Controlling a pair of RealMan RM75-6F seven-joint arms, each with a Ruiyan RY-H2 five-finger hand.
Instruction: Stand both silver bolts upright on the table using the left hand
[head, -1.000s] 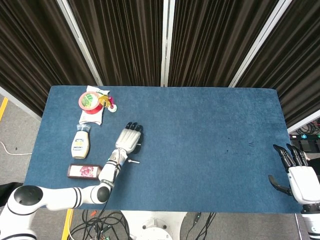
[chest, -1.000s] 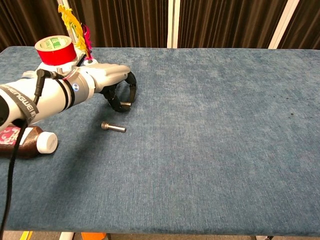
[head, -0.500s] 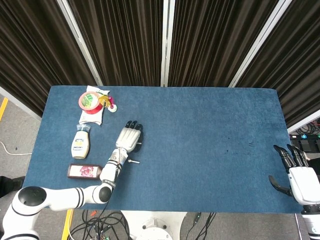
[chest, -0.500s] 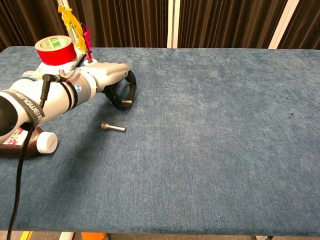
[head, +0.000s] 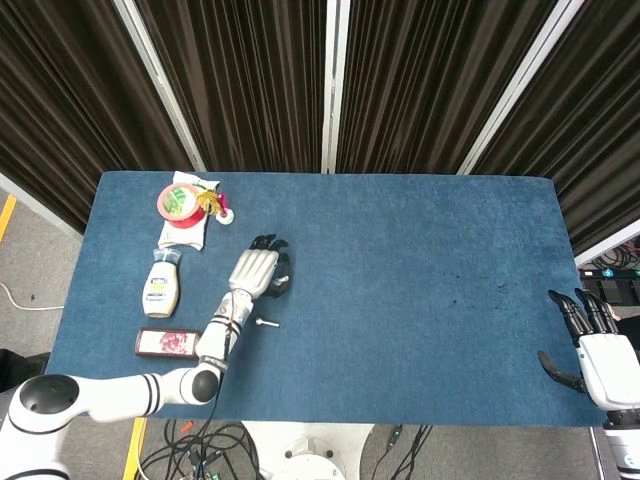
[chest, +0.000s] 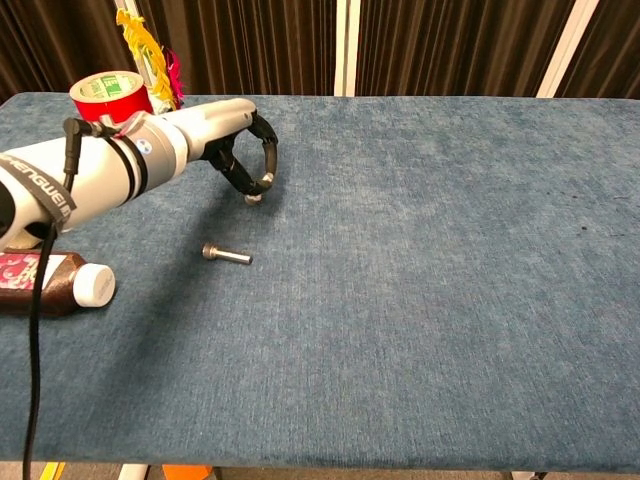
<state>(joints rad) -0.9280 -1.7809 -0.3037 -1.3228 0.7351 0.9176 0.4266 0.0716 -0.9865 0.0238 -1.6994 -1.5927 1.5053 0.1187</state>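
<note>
**Setting the first bolt on its head**

The left hand (chest: 238, 152) pinches one silver bolt (chest: 254, 196) between thumb and fingertips (chest: 268, 176), the bolt hanging below them, close over the bench (chest: 420, 300). To finish this step well, I judge the hand should lower straight down until the bolt's flat end sits squarely on the cloth, then ease the fingers apart without nudging it sideways. The forearm reaches in low from the near left, palm down, fingers arched in a ring. The second bolt (chest: 226, 255) lies on its side just nearer than the hand, untouched. The right hand (head: 600, 355) rests well away at the bench's far right edge, released, fingers apart.
</note>
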